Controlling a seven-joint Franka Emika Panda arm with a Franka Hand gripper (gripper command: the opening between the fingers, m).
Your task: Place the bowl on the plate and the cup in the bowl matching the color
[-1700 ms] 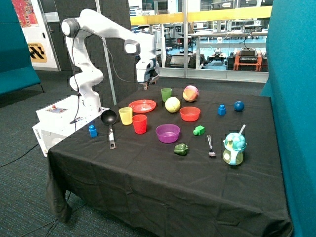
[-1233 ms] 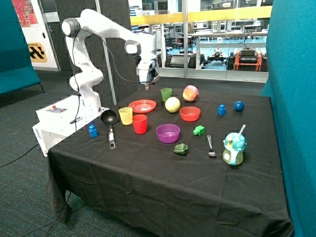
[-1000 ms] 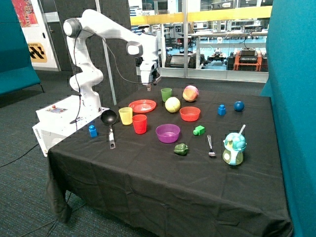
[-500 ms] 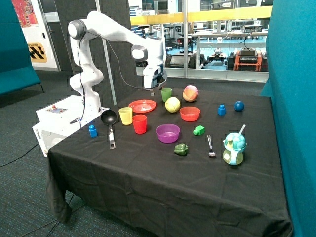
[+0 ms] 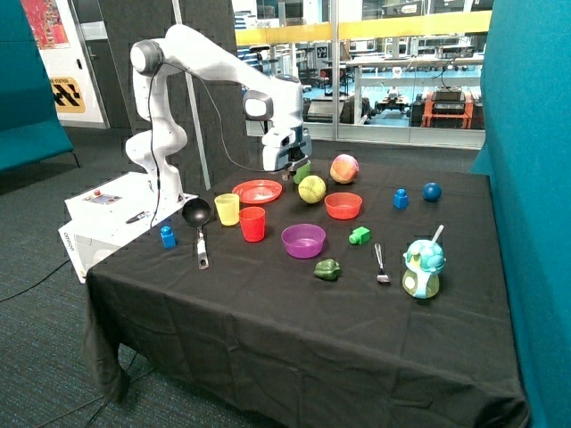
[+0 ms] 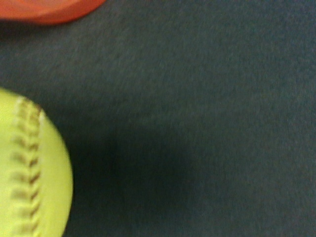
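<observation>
The red-orange bowl (image 5: 343,205) sits empty on the black cloth, beside a yellow ball (image 5: 312,189). The red plate (image 5: 257,191) lies flat and empty near the robot's base. The red cup (image 5: 252,224) stands upright in front of the plate, next to a yellow cup (image 5: 227,209). My gripper (image 5: 290,168) hangs low over the cloth between the plate and the yellow ball, holding nothing that I can see. The wrist view shows the yellow ball (image 6: 29,173) close by and a red-orange rim (image 6: 49,10); I cannot tell whether that rim is bowl or plate.
A green cup (image 5: 303,171) stands just behind the gripper, partly hidden. A purple bowl (image 5: 303,240), a pink-yellow ball (image 5: 343,168), a black ladle (image 5: 197,214), a green block (image 5: 359,235), a toy pepper (image 5: 327,269), a fork (image 5: 381,263) and a sippy cup (image 5: 424,267) lie around.
The arm has swung from behind the plate toward the yellow ball and come down closer to the cloth. Bowl, plate and cup have not moved.
</observation>
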